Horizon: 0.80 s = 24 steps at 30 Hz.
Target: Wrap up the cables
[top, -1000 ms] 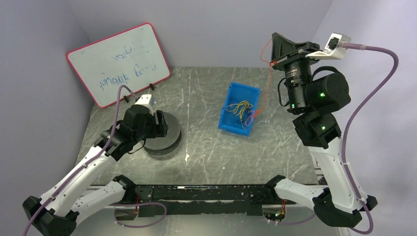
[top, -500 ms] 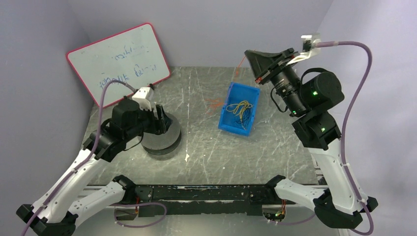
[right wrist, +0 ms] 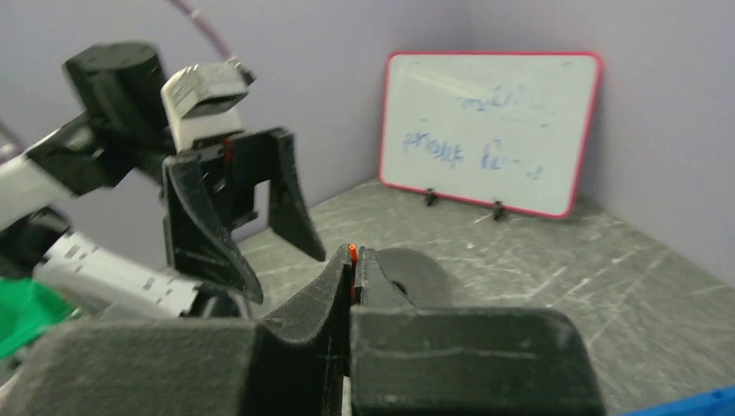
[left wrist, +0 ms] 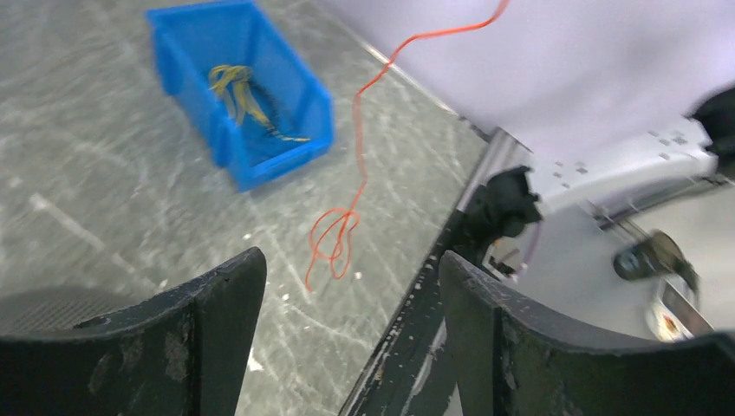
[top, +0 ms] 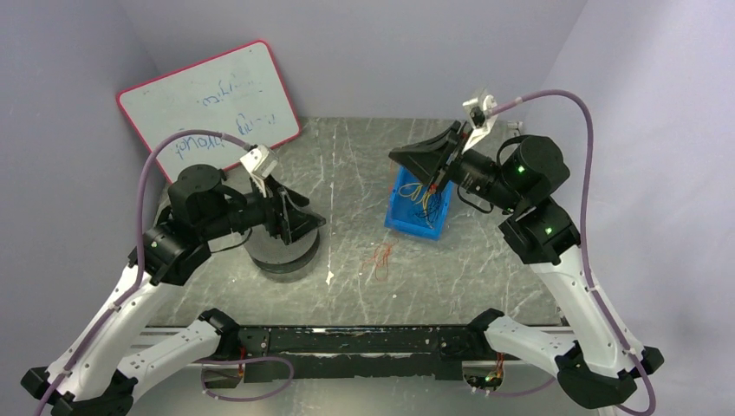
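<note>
While pinched shut on an orange cable [right wrist: 352,250], the right fingers [right wrist: 303,299] sit upper right. Left fingers [left wrist: 208,312] spread apart over the spool [top: 279,253].

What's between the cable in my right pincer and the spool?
Nothing visible lies between the right pincer, shut on the orange cable, and the spool. The open left pincer hangs over the spool's near side, though, so it may crowd the approach.
</note>
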Each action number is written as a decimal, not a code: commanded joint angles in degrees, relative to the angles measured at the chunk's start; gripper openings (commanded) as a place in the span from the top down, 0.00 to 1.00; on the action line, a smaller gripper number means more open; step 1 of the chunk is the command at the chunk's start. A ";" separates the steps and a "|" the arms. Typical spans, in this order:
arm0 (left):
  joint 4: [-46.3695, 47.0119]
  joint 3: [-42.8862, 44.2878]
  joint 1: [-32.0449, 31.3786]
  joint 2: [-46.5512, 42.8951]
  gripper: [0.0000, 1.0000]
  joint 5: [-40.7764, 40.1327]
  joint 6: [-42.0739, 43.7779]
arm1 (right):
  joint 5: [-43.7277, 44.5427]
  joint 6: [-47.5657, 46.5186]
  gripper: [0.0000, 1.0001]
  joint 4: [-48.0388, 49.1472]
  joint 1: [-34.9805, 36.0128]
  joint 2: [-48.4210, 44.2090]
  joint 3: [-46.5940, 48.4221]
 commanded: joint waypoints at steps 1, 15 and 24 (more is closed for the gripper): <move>7.62 1.34 0.30 0.61 0.22 16.27 1.61 | -12.91 0.02 1.00 1.47 -0.34 -1.53 -2.89; 23.06 0.85 -2.36 8.96 0.18 26.88 -2.72 | -27.48 17.56 1.00 22.37 -0.29 -2.16 -17.54; 28.87 0.86 -8.01 14.52 0.23 24.44 -6.16 | -26.89 20.08 1.00 26.10 -0.25 -0.38 -19.37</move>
